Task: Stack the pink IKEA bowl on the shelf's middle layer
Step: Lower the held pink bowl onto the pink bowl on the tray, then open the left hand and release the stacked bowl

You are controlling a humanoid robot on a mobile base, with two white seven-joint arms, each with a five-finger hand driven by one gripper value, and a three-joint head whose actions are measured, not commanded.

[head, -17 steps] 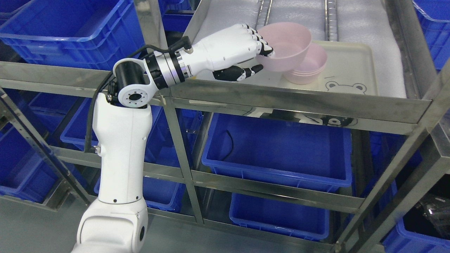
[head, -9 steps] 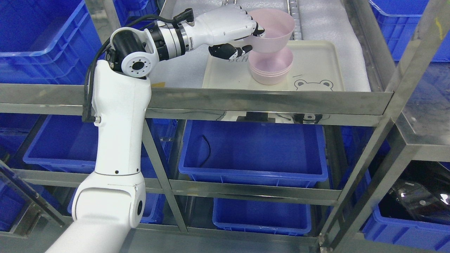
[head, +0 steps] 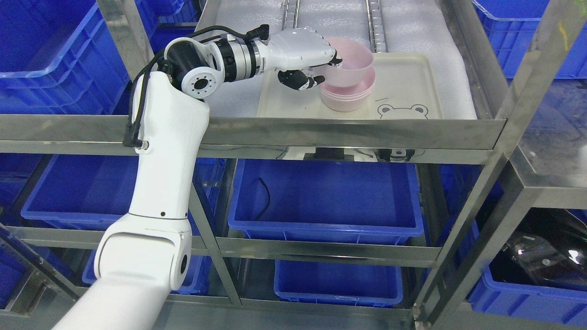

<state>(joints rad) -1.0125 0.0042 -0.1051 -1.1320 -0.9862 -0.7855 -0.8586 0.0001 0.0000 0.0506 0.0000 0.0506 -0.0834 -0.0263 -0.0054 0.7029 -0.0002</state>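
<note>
My left hand (head: 316,68) reaches over the shelf's front rail and is shut on the near rim of a pink bowl (head: 355,64). That bowl sits partly down inside a stack of pink bowls (head: 347,97), tilted a little toward my hand. The stack stands on a cream tray (head: 408,87) with a bear drawing, on the padded steel shelf. My white forearm rises from the lower left. No right arm shows.
The steel front rail (head: 321,130) and slanted uprights (head: 504,137) frame the shelf. Blue bins (head: 325,197) fill the lower levels and both sides. White foam padding (head: 422,27) lies under the tray.
The held bowl has come down from above the stack into its top bowl. The whole view has also shifted, so the camera moved.
</note>
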